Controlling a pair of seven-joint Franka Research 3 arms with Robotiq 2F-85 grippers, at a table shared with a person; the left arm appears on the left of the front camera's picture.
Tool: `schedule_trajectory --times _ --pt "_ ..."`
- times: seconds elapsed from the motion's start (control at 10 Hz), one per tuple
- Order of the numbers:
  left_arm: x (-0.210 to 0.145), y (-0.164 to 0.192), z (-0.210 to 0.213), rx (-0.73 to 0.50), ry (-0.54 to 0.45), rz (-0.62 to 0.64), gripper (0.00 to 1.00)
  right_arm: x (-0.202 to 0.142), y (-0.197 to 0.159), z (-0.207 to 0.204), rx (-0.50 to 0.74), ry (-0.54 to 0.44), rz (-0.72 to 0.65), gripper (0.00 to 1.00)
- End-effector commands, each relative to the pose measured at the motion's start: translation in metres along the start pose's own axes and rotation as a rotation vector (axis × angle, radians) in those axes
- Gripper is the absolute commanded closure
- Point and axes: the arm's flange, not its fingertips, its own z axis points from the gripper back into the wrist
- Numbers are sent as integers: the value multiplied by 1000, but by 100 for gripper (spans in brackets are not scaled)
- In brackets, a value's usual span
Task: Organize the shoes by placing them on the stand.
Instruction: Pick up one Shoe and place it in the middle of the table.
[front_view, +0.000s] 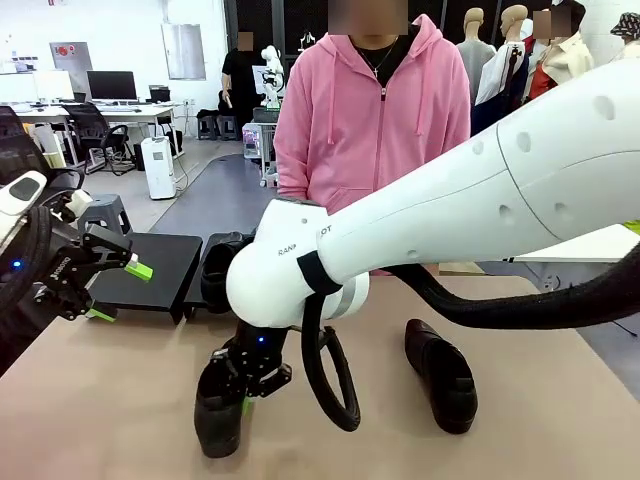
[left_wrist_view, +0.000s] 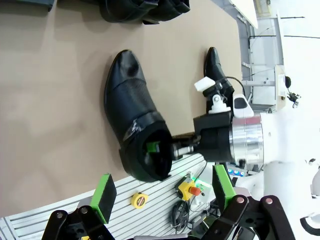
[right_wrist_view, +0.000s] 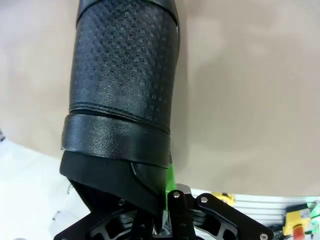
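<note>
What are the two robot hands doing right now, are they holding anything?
Left gripper: open, fingers spread, holding nothing.
Right gripper: closed on the back rim of a black shoe, one finger inside its opening.

Front camera looks across the desk (front_view: 120, 400); left wrist camera views, beyond the left hand (left_wrist_view: 163, 187), the shoe (left_wrist_view: 132, 105) the right wrist camera sees close.

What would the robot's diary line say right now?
right gripper: shut on shoe | left gripper: open, holding nothing | other shoe: on table
</note>
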Motion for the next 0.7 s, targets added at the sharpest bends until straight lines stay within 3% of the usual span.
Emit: schedule_trajectory --times 0.0,0.1,0.2,0.3,0.4,0.6 --pt "1 -1 1 -19 0 2 0 3 -12 4 34 -75 -102 100" --pt "1 -1 1 -19 0 2 0 7 -14 1 38 -69 -108 100" --pt "1 -1 1 -19 0 2 0 9 -16 0 17 -65 -89 76" --pt "1 -1 1 -19 0 2 0 8 -14 0 9 -53 -73 17" --pt "1 -1 1 -19 0 2 0 8 -13 1 2 -50 -58 0" --pt "1 -1 1 -19 0 2 0 4 -16 16 -24 -51 -30 0"
